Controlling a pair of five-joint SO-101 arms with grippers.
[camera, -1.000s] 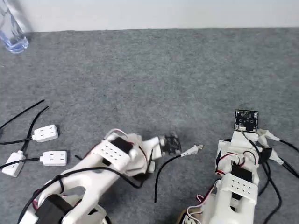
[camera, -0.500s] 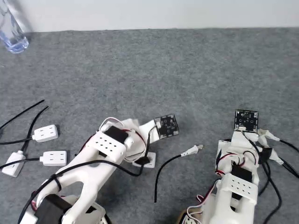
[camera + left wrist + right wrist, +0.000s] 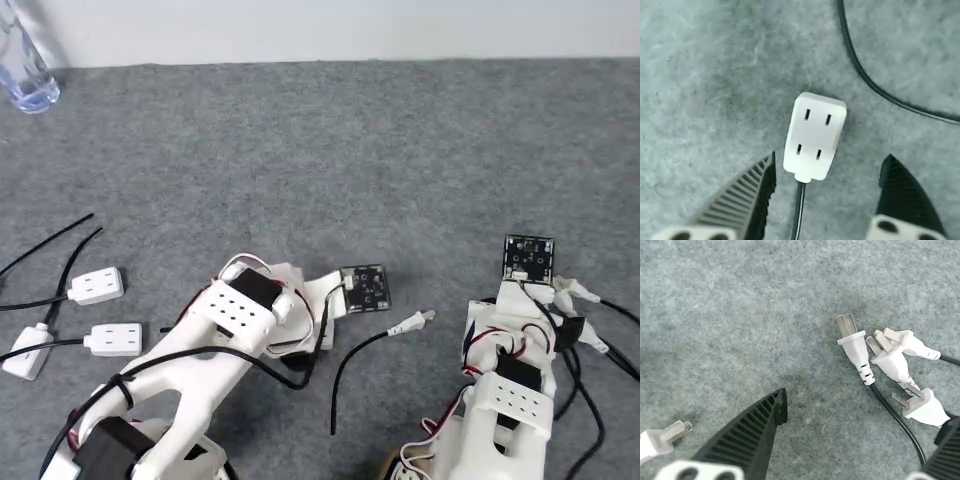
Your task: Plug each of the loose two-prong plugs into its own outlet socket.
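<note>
**Near edge, right arm.** The right end effector (image 3: 865, 407) hangs low over the counter (image 3: 715, 300) with its fingers apart and nothing between them. Just beyond it four white plugs (image 3: 890, 357) lie bunched together, two of them touching or nearly so, with prongs pointing different ways.
- Risk: closing here could catch two bodies at once. It could also pinch a lead and drag the neighbours along.

**Near edge, left arm.** The left end effector (image 3: 830, 162) has its fingers spread wide, straddling the lead end of a white socket (image 3: 815, 135). The socket lies flat with its slots up and is not clamped.
- Risk: a grip this low may squeeze the lead stub rather than the block, and the socket could then swivel or skid on the grey felt.
- Risk: a black cord (image 3: 875, 85) curves just past the socket's far end and could snag a finger.

**Between the arms.** A fifth plug (image 3: 410, 322) lies loose with its prongs pointing right, apart from the rest. Its lead loops back toward the left arm, which looks like the probable snag line.

**Left side, farther out.** What look like three more sockets (image 3: 98, 285) sit close together with their leads crossing. They are well apart from every plug.
- Risk: on a long carry, a trailing lead may tug a plug askew in the grip.

**Far left corner.** A clear bottle (image 3: 28, 80) stands out of the way.
</note>
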